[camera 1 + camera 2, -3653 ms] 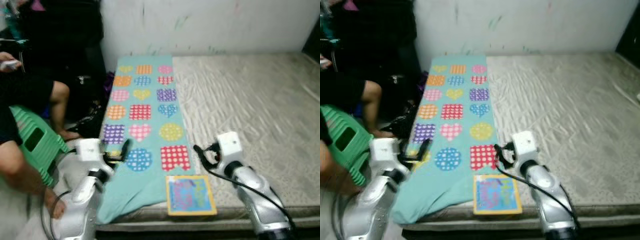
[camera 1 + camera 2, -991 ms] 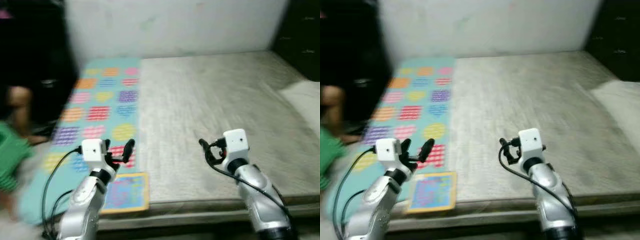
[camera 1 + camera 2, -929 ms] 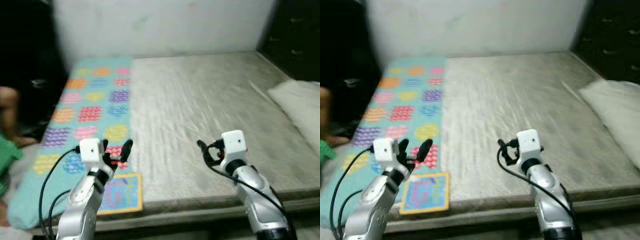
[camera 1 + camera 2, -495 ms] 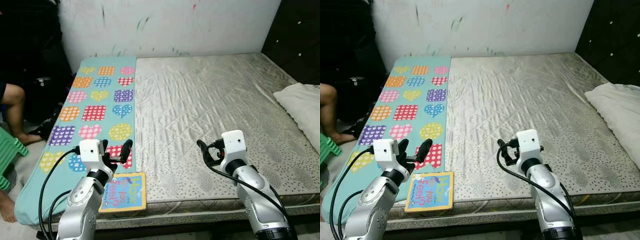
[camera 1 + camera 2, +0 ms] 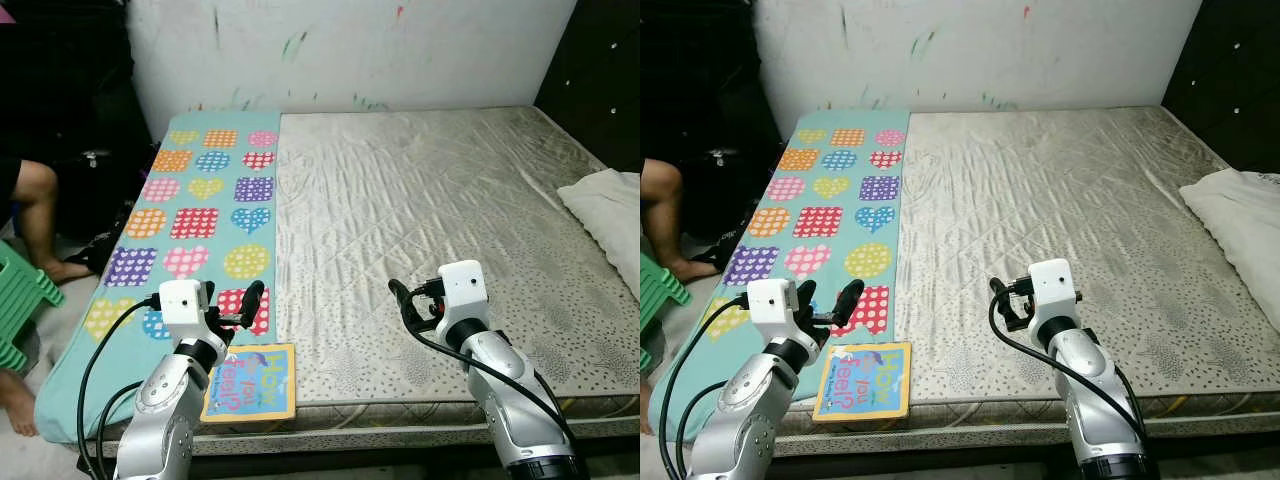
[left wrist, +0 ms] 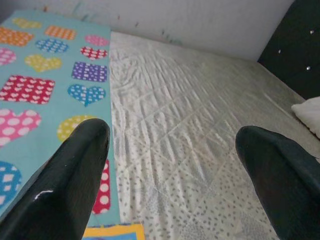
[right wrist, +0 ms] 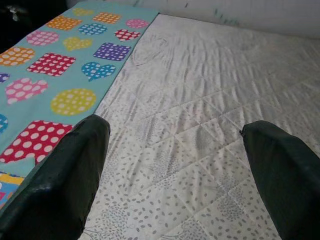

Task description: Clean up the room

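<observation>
Both sets of fingers, left gripper [image 5: 238, 305] and right gripper [image 5: 412, 302], hang open and empty, so that colourful square picture book [image 5: 250, 382] on the bare grey mattress [image 5: 420, 210] edge probably gets nudged off if the reach comes in low.

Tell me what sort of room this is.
Most likely a bedroom: a bare mattress with a pillow at its right side, a patterned blanket along its left, and a children's book at the near edge.

Blanket [image 5: 200, 210]: teal w/ dotted hearts, squares, circles in many colours. Mattress [image 5: 430, 210]: grey-beige, quilted, speckled. Book [image 5: 250, 382]: blue cover, yellow border. Stool [image 5: 22, 300]: green. Pillow [image 5: 605, 205]: white.
</observation>
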`<state>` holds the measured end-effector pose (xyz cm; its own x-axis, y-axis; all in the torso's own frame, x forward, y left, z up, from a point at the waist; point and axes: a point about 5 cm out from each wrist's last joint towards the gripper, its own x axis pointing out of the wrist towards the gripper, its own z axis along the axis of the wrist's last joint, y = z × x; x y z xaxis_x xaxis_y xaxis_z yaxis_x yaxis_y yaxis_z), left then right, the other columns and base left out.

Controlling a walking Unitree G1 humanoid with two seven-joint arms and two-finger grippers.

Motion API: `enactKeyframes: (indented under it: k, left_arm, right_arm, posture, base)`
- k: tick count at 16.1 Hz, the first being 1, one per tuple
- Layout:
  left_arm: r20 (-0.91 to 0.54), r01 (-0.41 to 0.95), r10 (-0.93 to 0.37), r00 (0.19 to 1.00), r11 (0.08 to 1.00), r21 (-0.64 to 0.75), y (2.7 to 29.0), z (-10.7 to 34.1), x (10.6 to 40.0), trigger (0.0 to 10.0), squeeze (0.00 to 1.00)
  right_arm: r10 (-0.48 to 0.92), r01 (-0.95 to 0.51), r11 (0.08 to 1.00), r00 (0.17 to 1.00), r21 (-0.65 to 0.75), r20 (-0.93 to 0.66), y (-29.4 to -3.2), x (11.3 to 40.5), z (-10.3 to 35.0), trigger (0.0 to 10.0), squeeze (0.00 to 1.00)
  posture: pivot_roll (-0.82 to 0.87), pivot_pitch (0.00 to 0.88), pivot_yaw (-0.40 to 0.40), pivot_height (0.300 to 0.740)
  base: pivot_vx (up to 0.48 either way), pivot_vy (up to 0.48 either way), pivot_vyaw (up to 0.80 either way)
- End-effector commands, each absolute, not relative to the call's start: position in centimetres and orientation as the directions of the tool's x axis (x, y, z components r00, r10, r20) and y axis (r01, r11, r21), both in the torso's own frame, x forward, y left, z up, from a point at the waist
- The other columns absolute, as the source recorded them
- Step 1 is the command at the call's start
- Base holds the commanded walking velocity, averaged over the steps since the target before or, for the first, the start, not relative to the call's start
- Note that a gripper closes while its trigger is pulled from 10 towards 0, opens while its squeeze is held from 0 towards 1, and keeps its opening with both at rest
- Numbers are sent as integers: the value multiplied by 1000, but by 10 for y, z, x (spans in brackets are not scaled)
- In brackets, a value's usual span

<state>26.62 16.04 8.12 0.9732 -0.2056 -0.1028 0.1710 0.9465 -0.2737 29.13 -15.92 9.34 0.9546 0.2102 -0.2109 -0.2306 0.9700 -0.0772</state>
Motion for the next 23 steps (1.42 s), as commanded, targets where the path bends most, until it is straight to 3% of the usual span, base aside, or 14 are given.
enactKeyframes:
  k: [1,7,9,12,15,19,23]
  left_arm:
    - [-137,158,-199,970,952,-264,161,76,262,10000,0]
    - [-181,143,-184,966,966,-218,171,72,251,10000,0]
    - [-171,97,-124,977,983,-155,202,79,240,10000,0]
    - [-180,52,-78,981,988,-144,220,81,224,10000,0]
    - [-206,29,-54,977,992,-124,224,74,215,10000,0]
    - [-193,27,-53,980,990,-136,224,76,221,10000,0]
    - [-163,53,-71,984,992,-111,220,80,228,10000,0]
  right_arm:
    - [211,-232,971,948,-61,-238,-159,286,89,10000,0]
    - [211,-238,970,923,-45,-322,-155,263,74,10000,0]
    - [223,-259,965,904,-52,-366,-167,245,75,10000,0]
    - [201,-264,958,900,-116,-386,-187,234,76,10000,0]
    - [191,-254,961,898,-111,-397,-192,239,77,10000,0]
    - [220,-282,953,895,-111,-388,-178,247,78,10000,0]
    - [181,-247,961,903,-127,-389,-181,250,77,10000,0]
  posture:
    - [-161,0,13,740]
    - [-158,60,36,740]
    - [-151,75,43,740]
    - [-146,79,43,740]
    - [-143,81,39,740]
    - [-141,74,37,740]
    - [-145,62,36,740]
  base:
    - [0,0,0]
    - [0,0,0]
    - [0,0,0]
    - [0,0,0]
    - [0,0,0]
    - [0,0,0]
    - [0,0,0]
